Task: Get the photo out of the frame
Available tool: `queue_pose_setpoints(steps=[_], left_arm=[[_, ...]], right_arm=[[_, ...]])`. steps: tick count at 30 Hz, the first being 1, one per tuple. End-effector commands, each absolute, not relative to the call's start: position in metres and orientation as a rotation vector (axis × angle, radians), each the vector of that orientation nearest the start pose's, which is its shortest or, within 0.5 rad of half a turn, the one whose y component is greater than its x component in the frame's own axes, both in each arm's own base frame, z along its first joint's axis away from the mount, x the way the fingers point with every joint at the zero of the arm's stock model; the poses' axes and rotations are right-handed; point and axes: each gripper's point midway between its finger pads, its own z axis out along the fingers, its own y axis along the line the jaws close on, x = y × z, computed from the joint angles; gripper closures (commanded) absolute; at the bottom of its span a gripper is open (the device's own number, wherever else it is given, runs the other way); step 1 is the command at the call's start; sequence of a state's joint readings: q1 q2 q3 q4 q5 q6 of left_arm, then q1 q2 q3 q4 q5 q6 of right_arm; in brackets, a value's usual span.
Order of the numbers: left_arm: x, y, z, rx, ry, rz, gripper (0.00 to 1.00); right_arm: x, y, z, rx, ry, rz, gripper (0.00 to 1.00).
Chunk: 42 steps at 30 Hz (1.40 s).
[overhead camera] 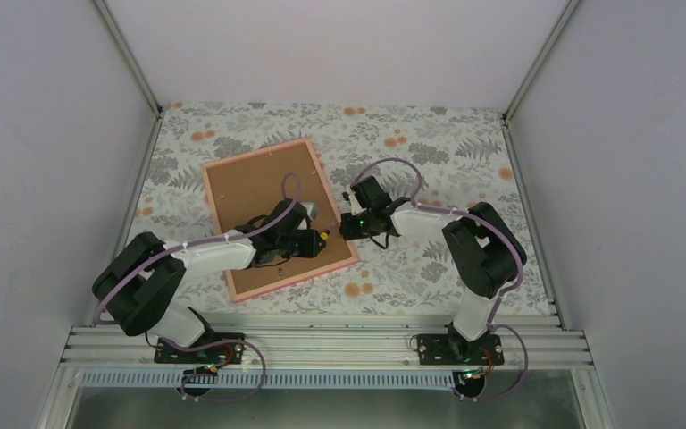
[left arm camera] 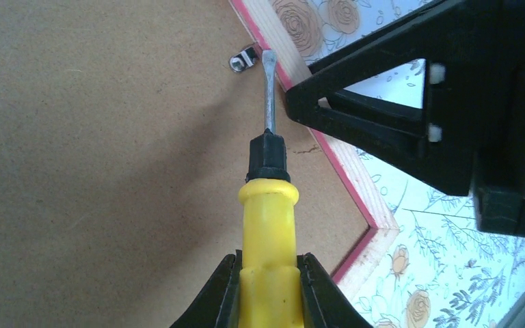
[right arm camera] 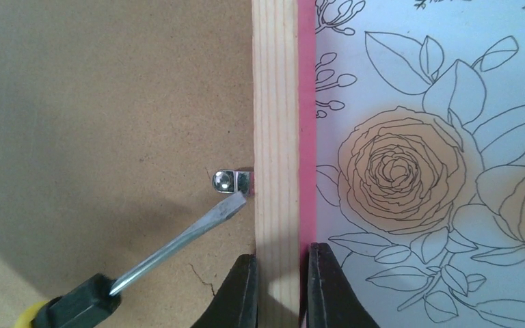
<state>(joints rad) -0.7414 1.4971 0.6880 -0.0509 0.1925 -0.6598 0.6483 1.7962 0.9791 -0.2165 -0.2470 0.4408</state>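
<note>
While the thin pink rectangular picture frame (overhead camera: pixel 250 192) lies brown fibreboard back up on the floral tabletop (overhead camera: pixel 429 143), left fingers (left arm camera: pixel 220 301) grasp a yellow-handled screwdriver (left arm camera: pixel 268 232). Its blade tip touches the small metal clip (right arm camera: pixel 231 181) beside the frame's right rail. Right fingers (right arm camera: pixel 243 294) are clenched on that rail.

Askew on the floral counter (overhead camera: pixel 429 134), left of centre: pink frame (overhead camera: pixel 241 188), brown back up. Over its near right part, jaws of the left arm (overhead camera: pixel 214 253) with a yellow tool (overhead camera: pixel 322 235); jaws of the right arm (overhead camera: pixel 424 219) at its right edge.
</note>
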Motion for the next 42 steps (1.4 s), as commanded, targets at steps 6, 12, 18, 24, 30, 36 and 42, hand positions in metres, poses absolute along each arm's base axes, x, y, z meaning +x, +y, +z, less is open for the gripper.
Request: queue_pose_setpoints(steps=[6, 12, 18, 24, 30, 36, 42], left_arm=[[0.246, -0.279, 0.071, 0.204, 2.561, -0.857, 0.98], [0.242, -0.276, 0.062, 0.188, 2.592, -0.838, 0.98], [0.242, -0.272, 0.056, 0.172, 2.609, -0.805, 0.98], [0.243, -0.274, 0.053, 0.179, 2.612, -0.805, 0.98], [0.246, -0.276, 0.052, 0.186, 2.608, -0.795, 0.98], [0.252, -0.274, 0.050, 0.172, 2.600, -0.764, 0.98], [0.258, -0.269, 0.050, 0.132, 2.584, -0.722, 0.98]], right_arm=[[0.281, 0.283, 0.017, -0.397, 2.771, 0.689, 0.96], [0.281, 0.282, 0.016, -0.396, 2.773, 0.682, 0.96], [0.280, 0.282, 0.015, -0.396, 2.776, 0.685, 0.96], [0.280, 0.281, 0.015, -0.396, 2.777, 0.683, 0.96], [0.280, 0.282, 0.014, -0.398, 2.780, 0.688, 0.96], [0.279, 0.281, 0.013, -0.399, 2.783, 0.685, 0.96], [0.278, 0.281, 0.012, -0.400, 2.784, 0.686, 0.96]])
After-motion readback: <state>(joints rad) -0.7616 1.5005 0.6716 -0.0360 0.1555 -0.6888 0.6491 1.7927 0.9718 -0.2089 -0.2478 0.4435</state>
